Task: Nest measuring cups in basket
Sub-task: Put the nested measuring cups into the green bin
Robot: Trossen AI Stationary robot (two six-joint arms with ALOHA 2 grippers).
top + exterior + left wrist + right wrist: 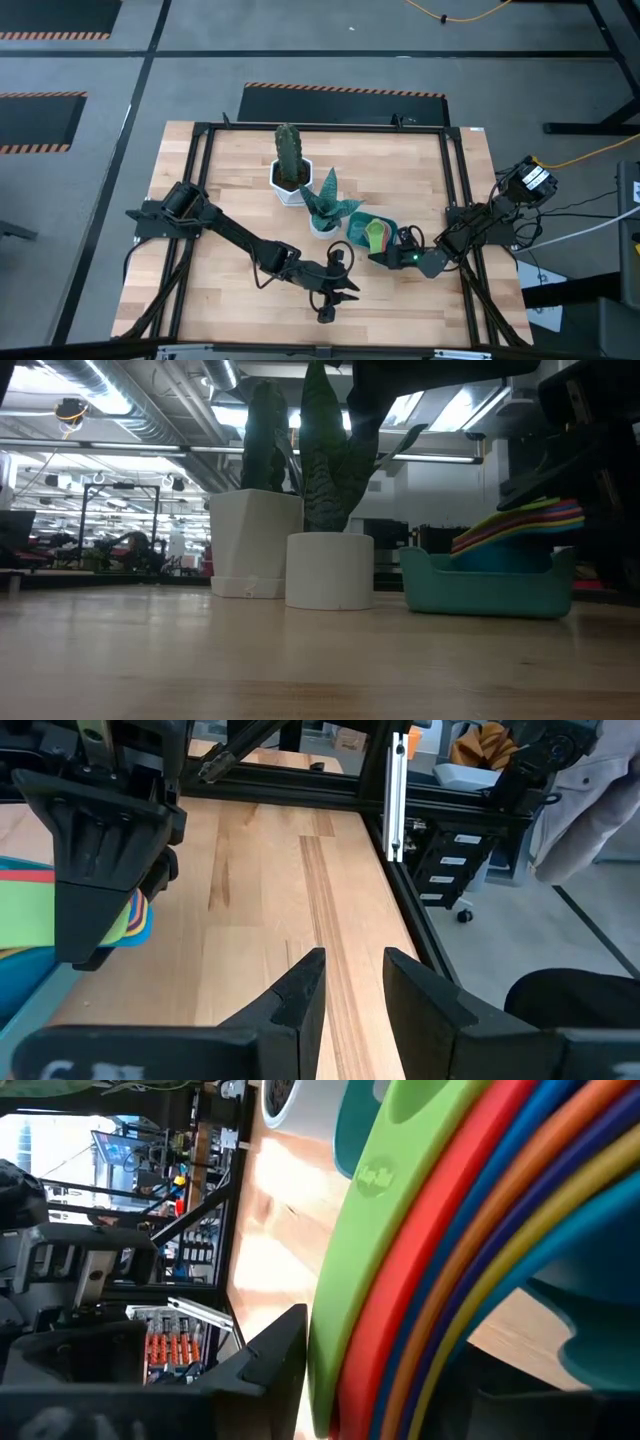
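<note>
Measuring cups (520, 520) nested in basket (487, 588), handles toward right gripper (385, 257).

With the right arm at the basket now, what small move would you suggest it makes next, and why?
Probably open the right gripper and back away. Its jaws are closed on the handles of the stacked measuring cups, and the nested bowls already sit inside the teal basket. The left gripper waits open over bare table, holding nothing.

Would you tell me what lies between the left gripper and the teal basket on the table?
Only bare wood. In the high view the left gripper sits near the table's front edge, its fingers empty, and nothing stands between it and the basket. The left wrist view agrees.
</note>
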